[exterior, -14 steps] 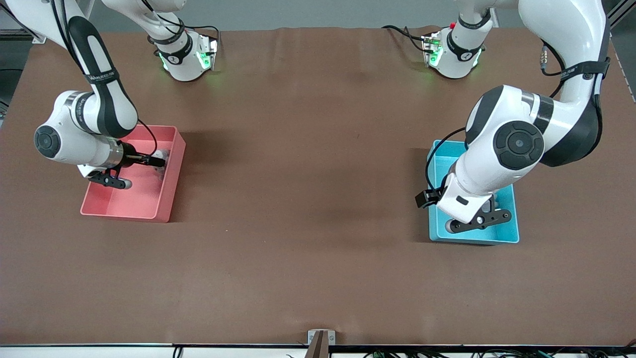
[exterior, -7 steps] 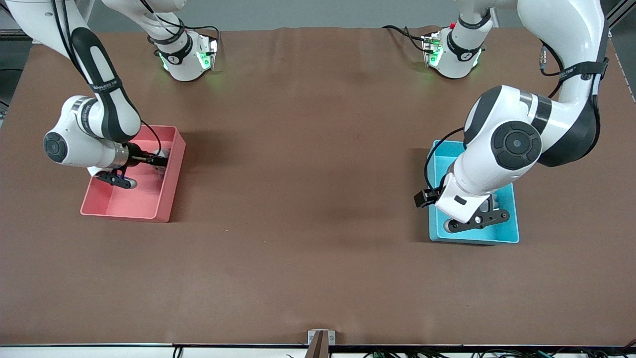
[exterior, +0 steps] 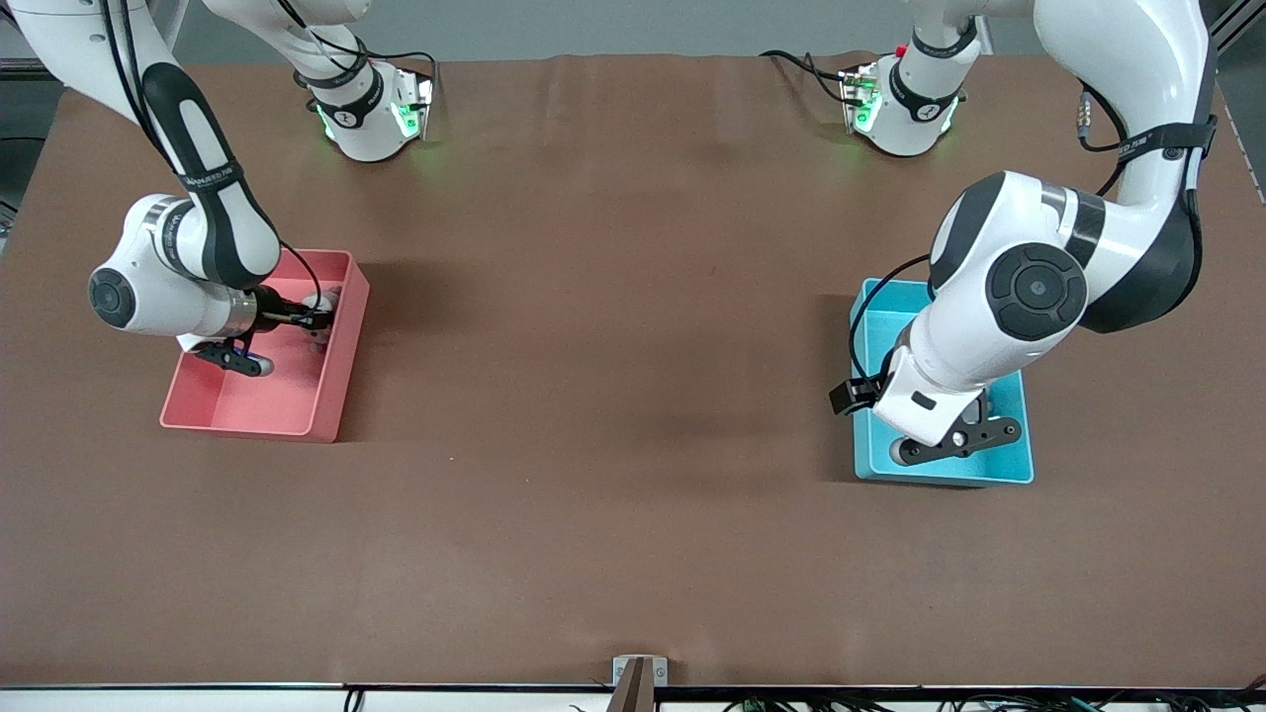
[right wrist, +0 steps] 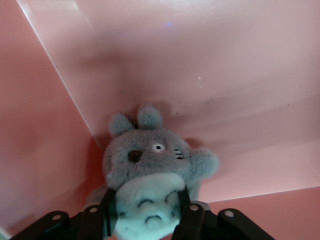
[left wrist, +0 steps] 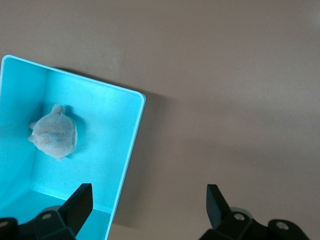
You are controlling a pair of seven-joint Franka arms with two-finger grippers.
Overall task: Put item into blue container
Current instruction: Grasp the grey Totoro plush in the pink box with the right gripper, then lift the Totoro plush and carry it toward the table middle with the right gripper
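The blue container sits toward the left arm's end of the table. A grey plush toy lies on its floor. My left gripper hangs open and empty over one of its walls, with one finger over the inside and one over the table. In the pink bin, toward the right arm's end, a second grey plush toy with a white belly lies against a wall. My right gripper is down in the bin, its fingers pressed on both sides of that belly.
Brown table cloth stretches between the two bins. The left arm's bulky wrist covers much of the blue container in the front view. Both arm bases stand along the table's edge farthest from the front camera.
My right gripper has moved deeper into the pink bin and its fingers have come together on the plush toy. The left arm has barely shifted and stays open.
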